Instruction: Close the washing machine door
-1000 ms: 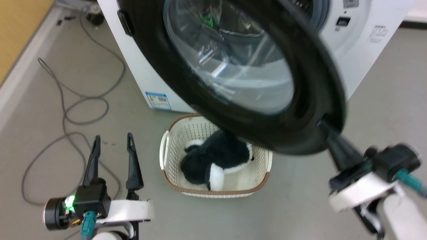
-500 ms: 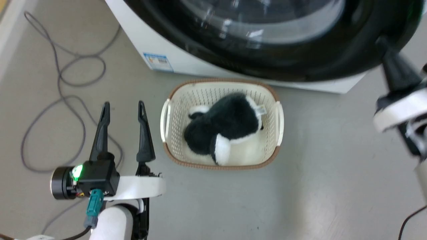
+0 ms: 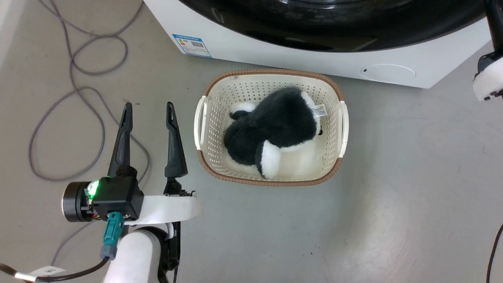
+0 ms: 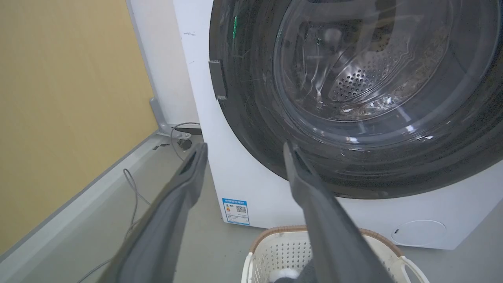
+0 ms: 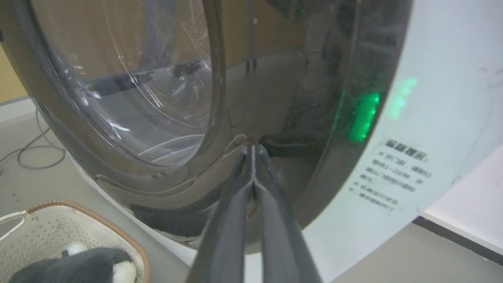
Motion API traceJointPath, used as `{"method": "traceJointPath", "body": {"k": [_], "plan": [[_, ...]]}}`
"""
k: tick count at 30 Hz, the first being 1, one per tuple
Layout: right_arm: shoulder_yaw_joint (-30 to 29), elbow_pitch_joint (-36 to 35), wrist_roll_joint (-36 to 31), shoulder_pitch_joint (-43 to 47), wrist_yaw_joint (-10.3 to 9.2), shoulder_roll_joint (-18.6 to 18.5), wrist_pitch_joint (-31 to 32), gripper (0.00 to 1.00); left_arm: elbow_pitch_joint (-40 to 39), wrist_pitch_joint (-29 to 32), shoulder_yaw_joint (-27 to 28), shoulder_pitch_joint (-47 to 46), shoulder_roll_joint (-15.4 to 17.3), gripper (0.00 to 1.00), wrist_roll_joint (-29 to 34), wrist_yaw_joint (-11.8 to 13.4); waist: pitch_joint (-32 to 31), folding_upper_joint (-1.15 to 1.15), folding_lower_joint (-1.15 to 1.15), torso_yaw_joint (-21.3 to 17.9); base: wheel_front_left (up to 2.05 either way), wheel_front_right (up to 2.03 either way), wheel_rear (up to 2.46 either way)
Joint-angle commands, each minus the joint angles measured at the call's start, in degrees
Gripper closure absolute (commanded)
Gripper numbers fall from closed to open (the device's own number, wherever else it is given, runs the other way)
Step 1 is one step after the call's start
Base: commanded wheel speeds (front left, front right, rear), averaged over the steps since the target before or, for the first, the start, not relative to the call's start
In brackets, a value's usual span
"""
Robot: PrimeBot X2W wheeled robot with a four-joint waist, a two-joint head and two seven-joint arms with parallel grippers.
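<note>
Grey floor (image 3: 393,196). Right gripper (image 5: 253,148), fingers together, tips on washing machine door (image 5: 275,98), evidently pushing it shut; left gripper (image 3: 148,105) apart, idle.

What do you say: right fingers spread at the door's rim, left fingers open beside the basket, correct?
No: the right wrist view shows the right fingers shut together at the washing machine door rim. The left fingers are open beside the basket.
</note>
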Motion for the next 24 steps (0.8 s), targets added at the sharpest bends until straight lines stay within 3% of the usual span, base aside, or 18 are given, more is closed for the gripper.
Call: {"method": "traceJointPath", "body": {"k": [1,8,18,24], "plan": [[-1.7,0.98,-0.86,-2.26,-0.64,-0.5,-0.18,1.0,-0.02,-0.25,0.01,-0.8,-0.06,0.0,-0.24,0.41,-0.13,0.0,0.0,0.0,0.0,0.0,0.0],[-4.66,-2.84,-1.64,2.04,-0.64,2.29,-0.18,1.0,0.63,-0.25,1.12,0.55,-0.07,0.0,0.07,0.67,-3.49,0.0,0.0,-1.1,0.0,0.0,0.0],[-10.34,-21.66,-4.61,18.05,-0.64,8.87,-0.18,1.0,1.69,-0.25,4.36,4.88,0.11,0.0,1.68,-0.18,-12.42,0.0,0.0,-6.1,0.0,0.0,0.0],[-12.12,-28.49,-6.79,27.75,-0.64,13.67,-0.18,1.0,2.74,-0.25,5.25,7.57,0.46,0.0,2.32,-0.74,-17.63,0.0,0.0,-8.77,0.0,0.0,0.0]]}}
